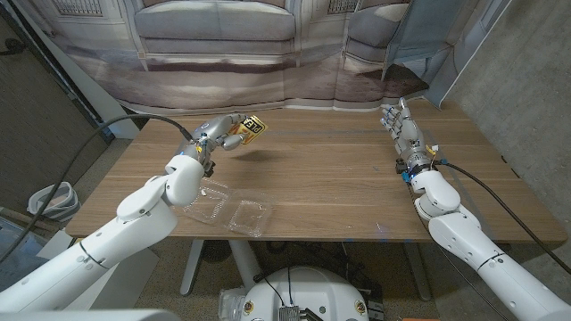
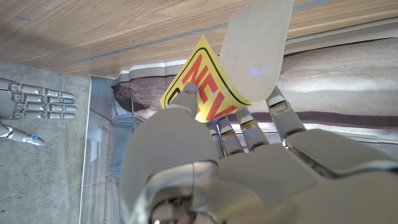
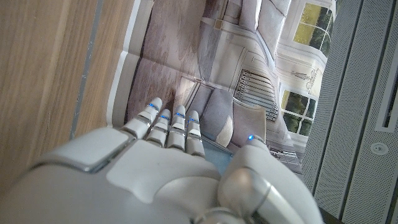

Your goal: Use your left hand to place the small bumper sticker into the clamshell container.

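L hand (image 1: pixel 217 134) holds sticker (image 1: pixel 249 127) aloft — container (image 1: pixel 230 211) nr table edge

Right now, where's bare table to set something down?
Bare wood spans the table middle, between the clamshell container and the right robot hand. It is crowded at the left: the left robot hand holds the bumper sticker above the table.
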Controlling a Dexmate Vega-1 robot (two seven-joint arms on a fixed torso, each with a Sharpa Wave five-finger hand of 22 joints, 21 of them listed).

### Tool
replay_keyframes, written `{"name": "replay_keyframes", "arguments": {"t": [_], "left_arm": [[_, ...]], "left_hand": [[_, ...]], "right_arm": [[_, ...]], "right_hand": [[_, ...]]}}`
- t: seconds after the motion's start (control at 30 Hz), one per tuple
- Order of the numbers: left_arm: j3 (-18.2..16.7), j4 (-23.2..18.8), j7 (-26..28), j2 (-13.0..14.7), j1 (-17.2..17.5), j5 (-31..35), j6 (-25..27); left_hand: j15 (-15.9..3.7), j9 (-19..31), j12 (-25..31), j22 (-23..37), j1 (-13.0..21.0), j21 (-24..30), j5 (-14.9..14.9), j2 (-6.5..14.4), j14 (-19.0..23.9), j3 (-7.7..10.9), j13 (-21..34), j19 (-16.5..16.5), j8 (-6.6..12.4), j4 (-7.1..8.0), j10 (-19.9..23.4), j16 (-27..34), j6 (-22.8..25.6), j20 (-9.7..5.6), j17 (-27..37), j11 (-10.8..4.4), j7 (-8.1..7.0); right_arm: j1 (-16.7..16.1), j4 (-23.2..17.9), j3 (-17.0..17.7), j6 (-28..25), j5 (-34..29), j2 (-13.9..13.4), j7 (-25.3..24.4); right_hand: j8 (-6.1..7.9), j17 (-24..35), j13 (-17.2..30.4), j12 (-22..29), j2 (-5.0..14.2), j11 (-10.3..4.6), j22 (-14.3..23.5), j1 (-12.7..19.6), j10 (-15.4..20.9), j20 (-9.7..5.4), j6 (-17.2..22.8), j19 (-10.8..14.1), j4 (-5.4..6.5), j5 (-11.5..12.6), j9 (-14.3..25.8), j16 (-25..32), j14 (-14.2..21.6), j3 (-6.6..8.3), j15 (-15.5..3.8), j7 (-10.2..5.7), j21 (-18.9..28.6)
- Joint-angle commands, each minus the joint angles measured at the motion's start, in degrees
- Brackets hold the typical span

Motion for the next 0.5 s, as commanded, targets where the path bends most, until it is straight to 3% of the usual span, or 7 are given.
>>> {"name": "replay_keyframes", "arguments": {"t": [0.03,0.5], "left_arm": [[-3.10,-1.00,2.31,-1.67,4.06,-0.18,-3.09],[-4.45,-2.61,1.43,-1.65,6.91,2.46,-4.33]], "left_hand": [[-1.44,0.13,-0.18,0.18,-0.38,-0.29,-0.11,-0.14,-0.30,0.39,0.25,-0.12,-0.20,-0.13,-0.09,-0.25,0.05,0.07,0.13,-0.09,-0.20],[-1.48,0.13,-0.16,0.18,-0.46,-0.40,-0.16,-0.28,-0.16,0.42,0.25,-0.13,-0.17,-0.21,0.03,-0.23,0.23,0.04,0.11,-0.03,-0.22]], "right_arm": [[-0.36,0.37,0.17,0.38,0.29,0.24,0.23],[0.60,-0.05,-0.40,-0.79,-0.67,-0.09,-0.05]], "right_hand": [[0.10,0.10,0.34,0.02,0.37,-0.08,0.20,0.48,0.42,0.06,0.27,0.60,-0.30,0.05,0.16,-0.06,0.48,0.20,0.09,-0.06,-0.08],[0.11,0.08,0.34,-0.01,0.39,-0.20,0.20,0.69,0.37,0.08,0.31,0.61,-0.45,0.05,0.16,-0.08,0.52,0.24,0.11,-0.03,-0.09]]}}
